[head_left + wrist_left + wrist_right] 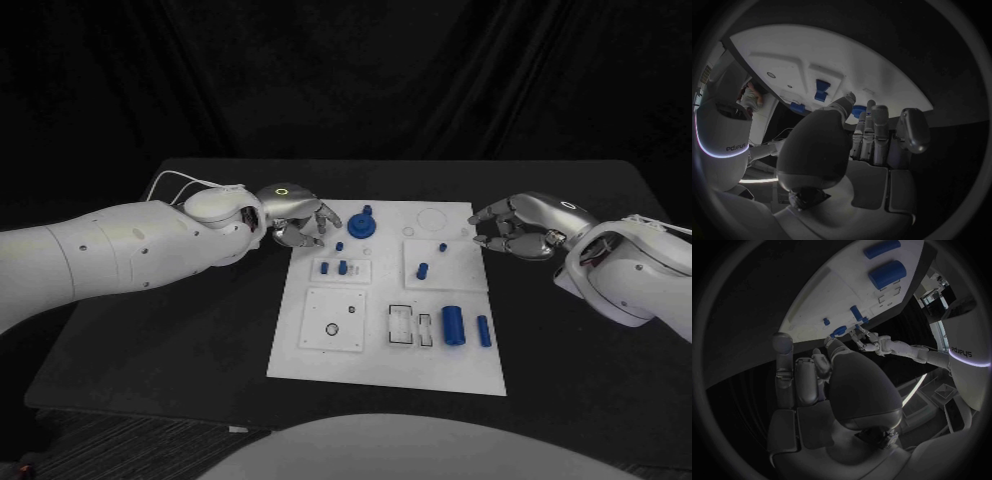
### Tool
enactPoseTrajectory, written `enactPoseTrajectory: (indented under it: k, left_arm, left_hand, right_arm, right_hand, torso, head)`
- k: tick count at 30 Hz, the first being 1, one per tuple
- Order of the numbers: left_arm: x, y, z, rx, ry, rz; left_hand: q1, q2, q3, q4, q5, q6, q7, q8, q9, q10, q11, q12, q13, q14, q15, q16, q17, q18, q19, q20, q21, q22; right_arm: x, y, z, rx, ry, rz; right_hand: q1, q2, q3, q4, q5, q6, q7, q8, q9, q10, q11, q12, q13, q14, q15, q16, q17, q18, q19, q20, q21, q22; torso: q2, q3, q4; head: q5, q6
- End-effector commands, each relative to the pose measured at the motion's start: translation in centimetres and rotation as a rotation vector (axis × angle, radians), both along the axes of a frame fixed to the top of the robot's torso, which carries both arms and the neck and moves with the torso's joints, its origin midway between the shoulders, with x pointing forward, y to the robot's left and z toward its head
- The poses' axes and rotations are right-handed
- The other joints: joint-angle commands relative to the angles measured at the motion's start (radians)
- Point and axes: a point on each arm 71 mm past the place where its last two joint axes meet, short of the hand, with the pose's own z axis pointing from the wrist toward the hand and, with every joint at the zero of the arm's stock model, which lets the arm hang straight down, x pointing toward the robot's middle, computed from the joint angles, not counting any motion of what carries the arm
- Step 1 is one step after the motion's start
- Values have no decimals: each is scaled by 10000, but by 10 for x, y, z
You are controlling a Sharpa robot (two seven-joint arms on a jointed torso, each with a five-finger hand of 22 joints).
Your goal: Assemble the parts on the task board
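**Both hands at far corners of board, nothing held**

Left hand [296, 220] just off far-left corner of task board [389, 375], fingers curled down toward table [216, 340], tips near board edge; nothing seen in grasp. In left wrist view [873, 135] fingers bunched close together, nothing between them, board edge just beyond.

On board, left to right: round blue knob part [362, 224] at far edge, beside left hand, not touching as far as visible. Small blue peg [340, 246] just nearer. Two short blue pegs [336, 268] on far-left inset plate. Near-left inset plate with small ring hole [333, 329]. Slotted frames [408, 328] near middle. Blue peg [423, 269] on far-right inset plate. Large blue cylinder [453, 324] lying near right edge, slim blue bar [483, 331] just beside it.

Right hand [522, 225] just off far-right corner of board, fingers curled in loosely, nothing held. In right wrist view [811, 375] fingers close together, no part in them.
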Motion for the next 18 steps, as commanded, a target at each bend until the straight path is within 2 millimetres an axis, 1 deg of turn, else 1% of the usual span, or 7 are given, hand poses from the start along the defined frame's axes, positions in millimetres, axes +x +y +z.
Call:
enactPoseTrajectory:
  k: [1,6,9,11,13,16,18]
  left_arm:
    - [1,5,12,-1193,-645,291]
    - [3,19,20,-3240,303,1086]
    - [7,29,23,-5177,1708,1714]
    - [9,35,23,-6084,2453,1836]
    - [9,41,24,-7325,3629,1755]
    - [8,42,26,-8853,4763,1554]
    - [7,41,29,-10034,5415,1409]
  left_hand:
    - [112,22,-6,89,-6,82,25,79,-26,-124,72,-23,7,62,-2,6,-6,0,83,-16,47,1621]
    - [44,53,-308,546,-12,846,245,311,-88,-1042,221,-357,-114,-947,152,-1067,-1179,192,-624,17,-1100,1329]
    - [67,151,-881,713,94,827,728,175,-248,-2662,847,-926,-526,-2141,656,-2091,-1995,474,-2165,332,-3450,745]
    - [-91,128,-1427,988,193,646,880,59,-359,-3680,1035,-1168,-831,-3113,947,-2786,-2432,805,-4259,544,-6457,-55]
    - [-9,332,-2392,1441,273,314,513,67,-518,-4750,1052,-1029,-1148,-4734,1428,-4219,-3439,640,-5615,839,-7759,-520]
    - [-121,631,-3225,1520,137,157,680,85,-647,-6275,572,-571,-1500,-6661,1527,-5813,-4691,588,-7437,907,-9854,-1597]
    - [-675,1017,-3635,1402,602,-45,713,54,-715,-7010,664,-530,-1567,-8130,1703,-6871,-5427,422,-8681,1048,-10996,-2305]
  right_arm:
    - [2,0,10,127,-378,-214]
    - [5,3,28,63,-713,-177]
    - [8,6,40,-698,-995,-97]
    - [11,10,47,-1213,-1133,-21]
    - [13,15,55,-1735,-1264,101]
    - [14,22,60,-1998,-1494,312]
    - [15,28,62,-2237,-1733,548]
  right_hand:
    - [23,-198,247,68,15,112,-13,-44,-5,-1069,-24,-1894,-1731,-234,-62,-931,-310,135,-76,-31,-389,535]
    - [187,-544,780,228,-123,670,16,138,56,-1890,21,-5242,-4715,-125,-57,-1487,-1032,51,312,-51,-15,652]
    - [137,-721,878,282,-356,1279,-63,362,140,-1713,71,-5876,-5324,299,-41,-496,-300,-204,944,-55,1742,1049]
    - [-6,-805,843,403,-786,1284,-99,308,142,-1739,55,-6434,-5785,243,-83,-590,-448,-193,936,-61,1724,1029]
    - [77,-913,882,377,-878,1477,-57,352,199,-1853,120,-7313,-6523,197,-6,-626,-557,-189,895,-37,1693,1013]
    - [160,-992,926,319,-816,1646,-140,413,247,-2184,202,-7951,-7039,190,56,-590,-567,-199,881,3,1714,1015]
    - [288,-1102,980,169,-674,1821,-277,457,298,-2478,419,-8671,-7701,118,224,-645,-678,-199,798,113,1595,987]
  torso:
    - [12,-12,7]
    - [25,-16,34]
    - [11,-7,50]
    - [8,-4,44]
    - [18,-27,63]
    - [26,-47,102]
    - [38,-42,125]
  head:
    - [-52,-1]
    - [-155,-1]
    - [-197,-1]
    - [-221,-1]
    - [-305,-1]
    - [-422,-1]
    - [-481,-1]
